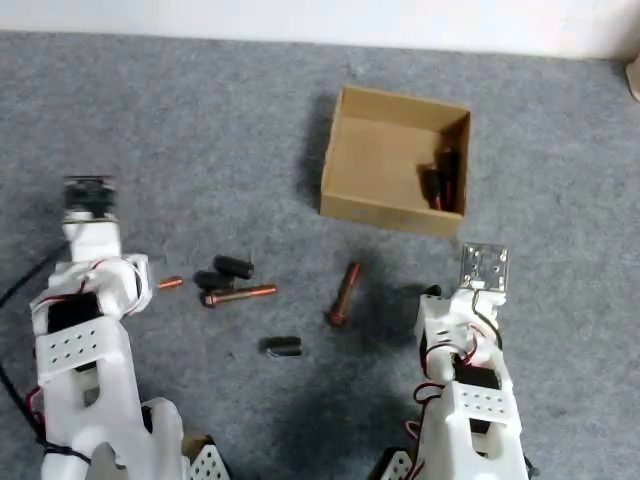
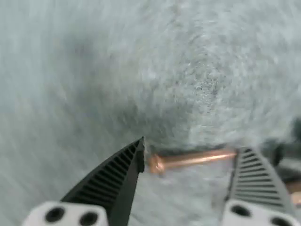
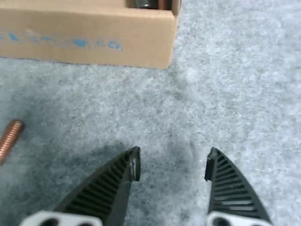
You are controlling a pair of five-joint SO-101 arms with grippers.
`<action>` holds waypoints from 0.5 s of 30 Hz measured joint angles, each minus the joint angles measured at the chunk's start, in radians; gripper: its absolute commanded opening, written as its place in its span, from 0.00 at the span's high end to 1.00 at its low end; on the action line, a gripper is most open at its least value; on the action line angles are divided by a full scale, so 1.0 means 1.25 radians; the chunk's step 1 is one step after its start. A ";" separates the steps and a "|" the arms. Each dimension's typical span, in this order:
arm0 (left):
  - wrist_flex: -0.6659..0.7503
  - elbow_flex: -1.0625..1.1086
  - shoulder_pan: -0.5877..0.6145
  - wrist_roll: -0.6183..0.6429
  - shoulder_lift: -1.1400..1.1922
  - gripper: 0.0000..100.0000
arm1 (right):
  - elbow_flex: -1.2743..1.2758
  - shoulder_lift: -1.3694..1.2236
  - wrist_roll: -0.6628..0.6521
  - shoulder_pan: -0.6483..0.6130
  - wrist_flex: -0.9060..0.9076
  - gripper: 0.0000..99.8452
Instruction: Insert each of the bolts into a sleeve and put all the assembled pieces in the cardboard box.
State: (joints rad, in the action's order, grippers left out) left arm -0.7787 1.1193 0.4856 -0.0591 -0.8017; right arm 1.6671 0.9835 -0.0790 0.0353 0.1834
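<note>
Nearby, right pincer [image 3: 171,165] gapes before cardboard box [image 3: 84,37] wall.

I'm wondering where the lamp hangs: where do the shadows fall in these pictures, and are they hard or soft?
High view: a soft shadow lies on the carpet left of the cardboard box, another beside the right arm. Right wrist view: a dim patch darkens the carpet by the fingers. Left wrist view: a soft shadow runs along the bolt.

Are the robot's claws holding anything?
No, nothing is held. A bolt lies unclamped inside the open left gripper; the open right gripper is empty.
</note>
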 measured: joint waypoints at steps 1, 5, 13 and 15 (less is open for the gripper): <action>-0.025 -0.004 0.001 0.072 0.000 0.67 | 0.000 0.000 0.000 0.000 0.000 0.79; -0.083 -0.007 0.001 0.223 0.000 0.75 | 0.000 0.000 0.000 0.000 0.000 0.79; -0.110 0.011 0.001 0.452 0.000 0.75 | 0.000 0.000 0.000 0.000 0.000 0.79; -0.136 0.012 0.001 0.484 0.000 0.71 | 0.000 0.000 0.000 0.000 0.000 0.79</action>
State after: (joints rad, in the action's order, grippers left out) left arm -0.9490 1.1347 0.4872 0.5455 -0.8017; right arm 1.6671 0.9835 -0.0790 0.0353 0.1834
